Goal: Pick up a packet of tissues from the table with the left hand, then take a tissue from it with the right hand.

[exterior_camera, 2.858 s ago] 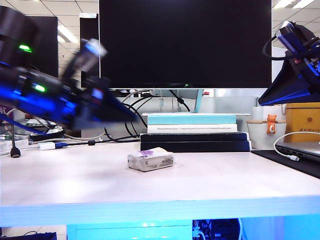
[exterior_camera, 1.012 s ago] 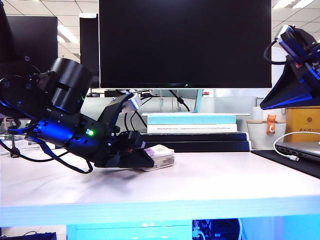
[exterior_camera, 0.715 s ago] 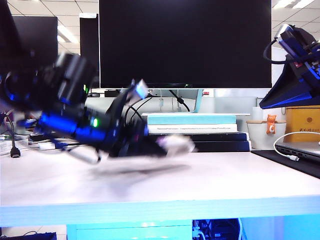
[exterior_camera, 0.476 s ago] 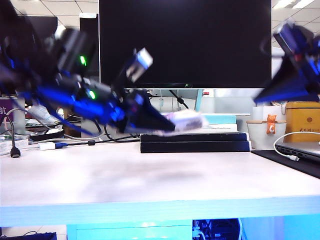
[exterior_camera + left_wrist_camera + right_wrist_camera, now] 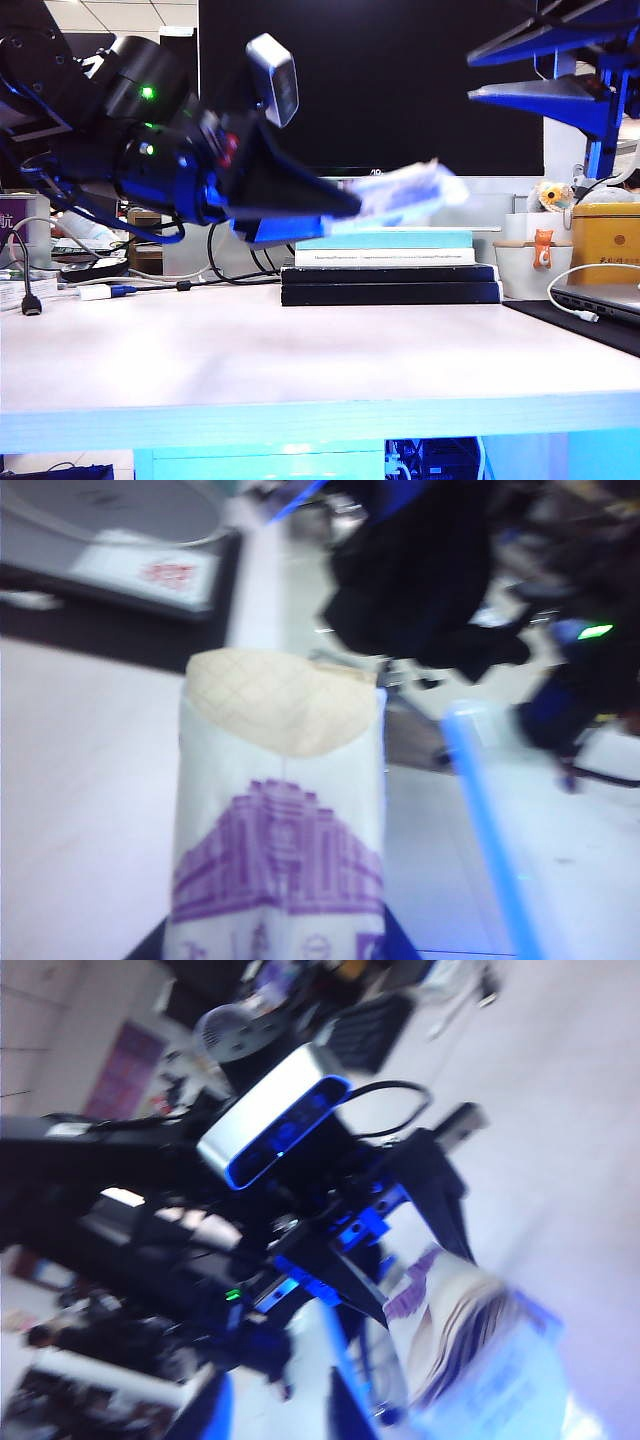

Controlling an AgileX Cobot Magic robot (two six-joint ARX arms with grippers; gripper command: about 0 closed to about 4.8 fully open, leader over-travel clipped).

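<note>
1. Purple print and clear plastic marked the packet of tissues (image 5: 400,195) in the exterior view, held well above the table (image 5: 300,360) and blurred. The left hand (image 5: 325,210) was clamped on its near end, so the pack stuck out level toward the right side of the room, long axis roughly horizontal, above the stack of books (image 5: 390,265) and in front of the dark monitor (image 5: 370,85). The right hand (image 5: 520,70) hung higher up and further right, jaws spread apart with nothing between them, tips pointing back toward the pack. Of the two, it was the free one, and the pack's open end lay below and to its left.

2. From the left wrist view, the packet of tissues (image 5: 278,840) ran straight away from the camera, its far end open with the beige tissue (image 5: 275,705) showing at the mouth. The left gripper's own fingers were almost wholly hidden beneath the wrap. Beyond the mouth loomed a dark arm, too blurred to make out.

3. From the right wrist view, the packet of tissues (image 5: 465,1330) sat below the grey camera block (image 5: 275,1125) of the left arm, smeared by motion; the right gripper's own fingers were not clear enough to judge here. I reckoned the pull would have to run along the pack's long axis, outward from that mouth.
</note>
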